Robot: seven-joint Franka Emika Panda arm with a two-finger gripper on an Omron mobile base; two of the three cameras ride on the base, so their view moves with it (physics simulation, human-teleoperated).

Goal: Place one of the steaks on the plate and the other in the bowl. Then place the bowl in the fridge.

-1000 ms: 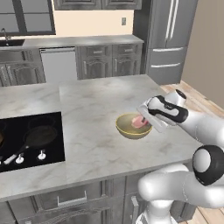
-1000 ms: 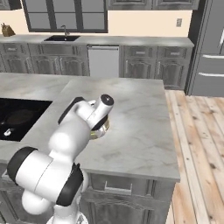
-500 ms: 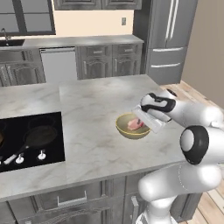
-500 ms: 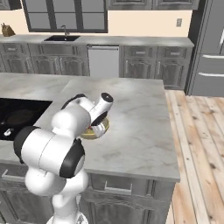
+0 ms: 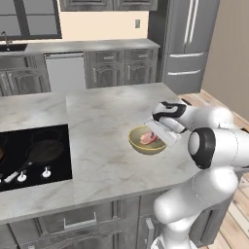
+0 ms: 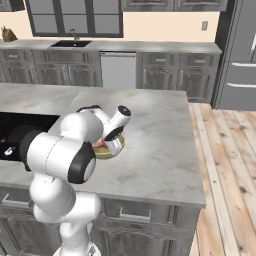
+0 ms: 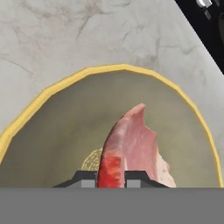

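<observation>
On the left of the left base view a black cooktop [image 5: 34, 155] is set into the marble island [image 5: 97, 121], with a frying pan [image 5: 41, 153] lying on it. Right of that, past a stretch of bare marble, the bowl [image 5: 146, 141] sits on the island near its right end. A steak [image 5: 148, 138] is inside the bowl. The claw [image 5: 163, 132] is over the bowl's right side, touching the steak, with the white arm bending in from the right. Far behind, at the upper right, stands the fridge [image 5: 187, 44], doors closed, well apart from the bowl.

In the right base view the cooktop [image 6: 20, 132] is at the left. The arm covers most of the bowl [image 6: 111, 151], whose yellow rim shows just beneath the hand, with a sliver of red steak [image 6: 98, 145] beside it. The fridge [image 6: 242, 55] is at the far right edge.

In the hand view the bowl's [image 7: 65, 127] yellow rim arcs from left to right across the marble. The steak [image 7: 131, 148] stands on edge inside, tilted, rising from between the two fingertips [image 7: 87, 178] at the bottom. The claw [image 7: 111, 178] is clamped on the steak's lower end, one tip on each side, jaws narrowly apart around the meat. A corner of the cooktop [image 7: 208, 26] shows at the upper right.
</observation>
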